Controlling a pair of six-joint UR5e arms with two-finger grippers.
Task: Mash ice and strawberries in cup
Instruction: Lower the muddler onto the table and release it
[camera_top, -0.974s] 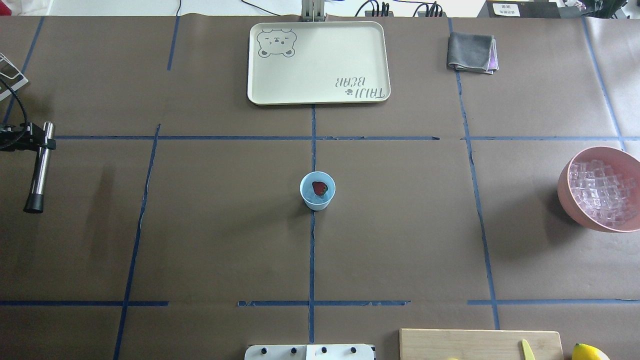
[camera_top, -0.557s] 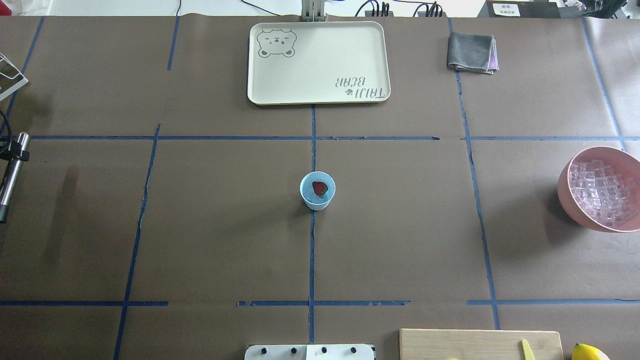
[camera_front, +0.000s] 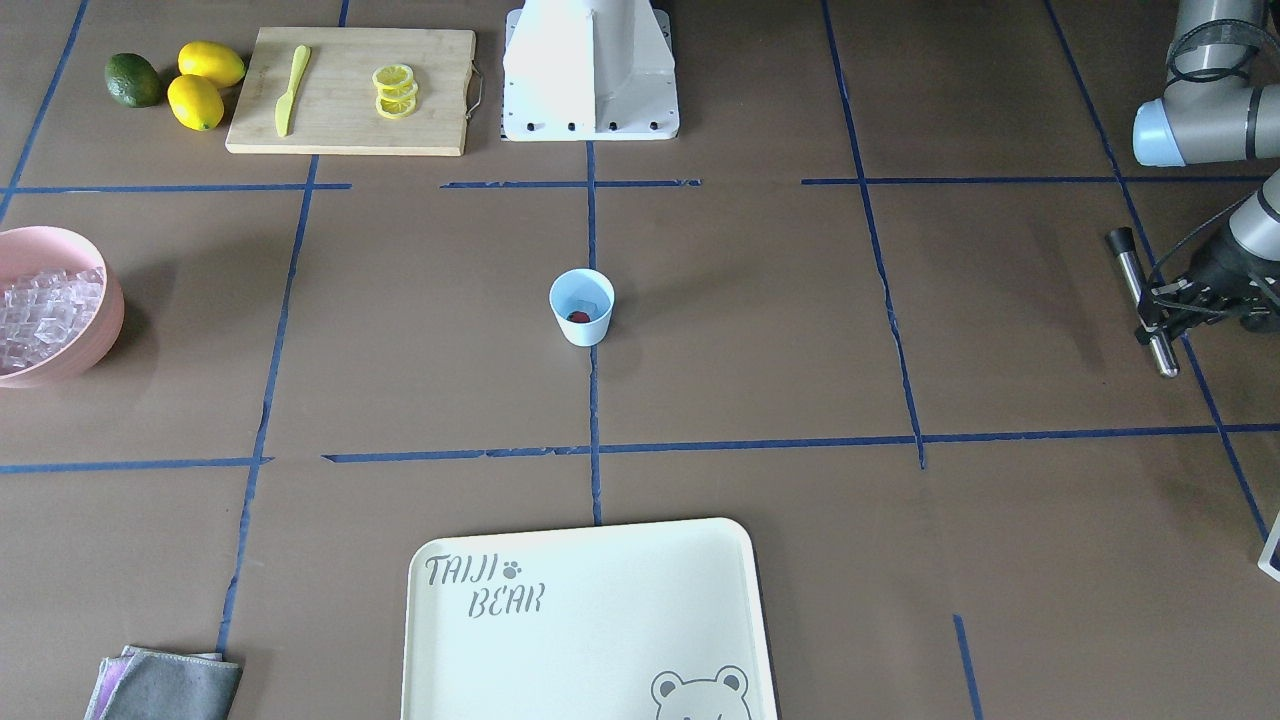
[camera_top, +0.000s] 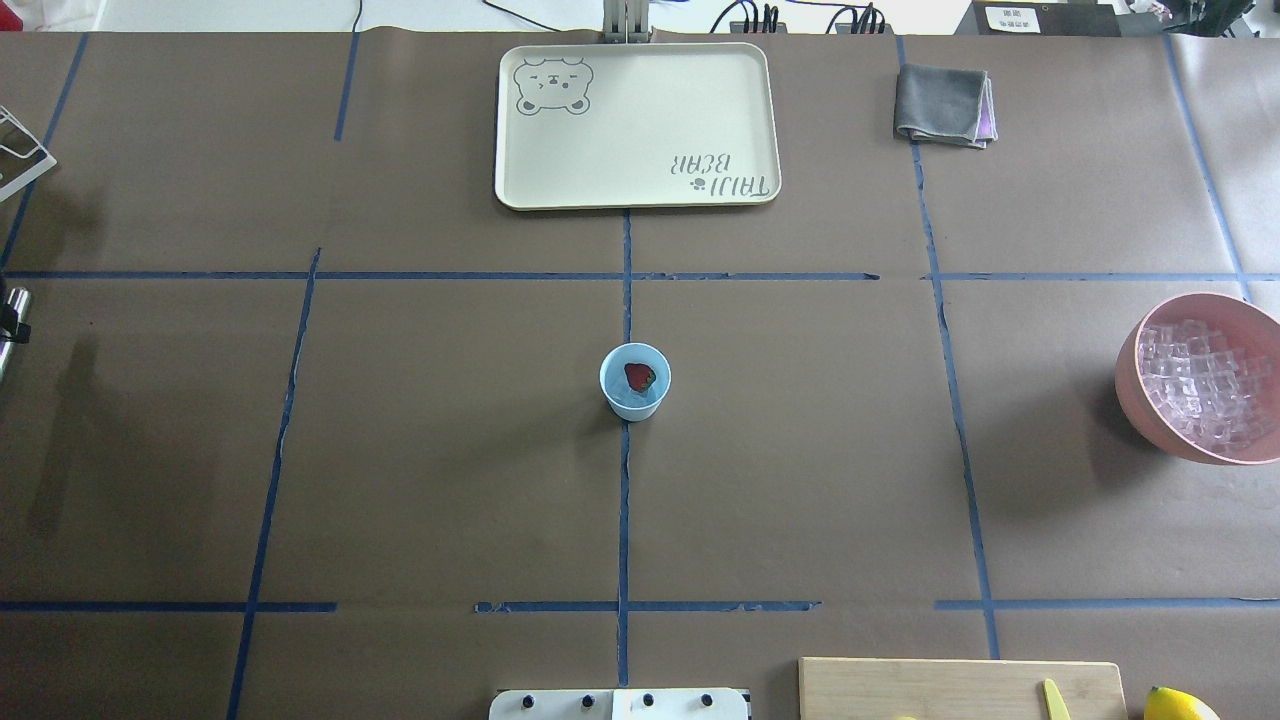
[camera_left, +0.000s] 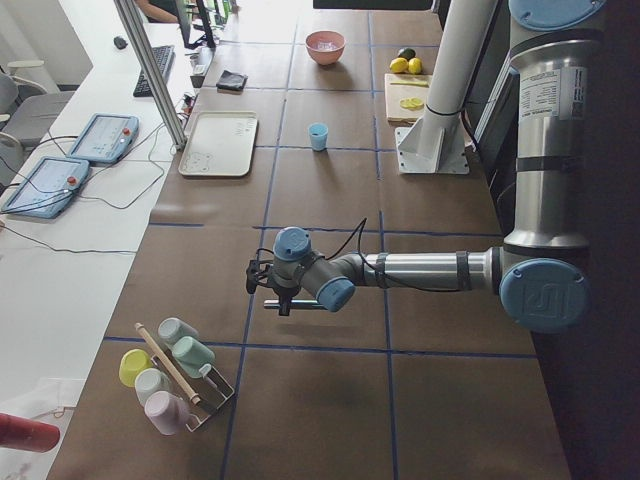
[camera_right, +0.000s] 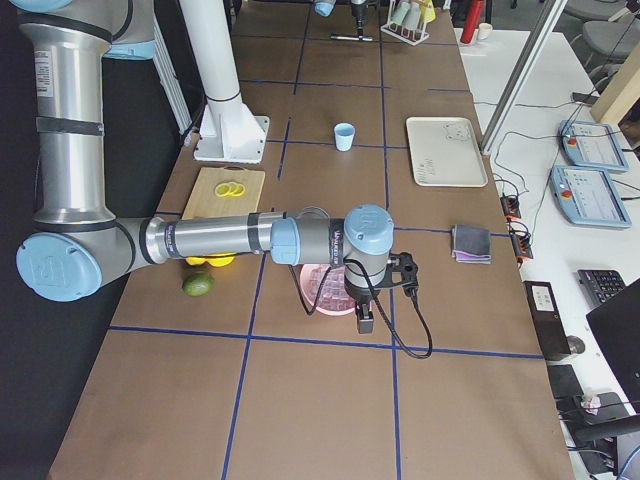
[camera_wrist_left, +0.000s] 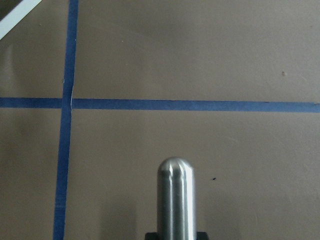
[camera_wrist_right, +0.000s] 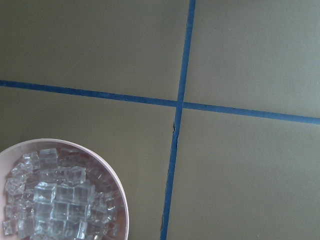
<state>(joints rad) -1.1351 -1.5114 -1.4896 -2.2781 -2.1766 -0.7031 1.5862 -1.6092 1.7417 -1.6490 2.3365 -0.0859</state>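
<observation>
Brown tabletop (camera_top: 420, 470) taped into squares, cup (camera_top: 634, 381) at its middle with the strawberry (camera_top: 639, 376) inside; any ice there is too faint to tell.
Ice (camera_top: 1200, 385) fills a pink bowl (camera_top: 1130, 385) cut off at the right edge. Left gripper (camera_front: 1155, 314), pinching a metal rod (camera_front: 1135, 280), barely shows overhead. Right gripper (camera_right: 365, 322) hangs near the bowl, seen only side-on; it is spread wide open.

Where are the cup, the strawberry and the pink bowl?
cup (camera_top: 635, 412): overhead exterior view, near outer wall.
strawberry (camera_top: 639, 376): overhead exterior view, red middle.
pink bowl (camera_top: 1127, 385): overhead exterior view, left outer wall.
</observation>
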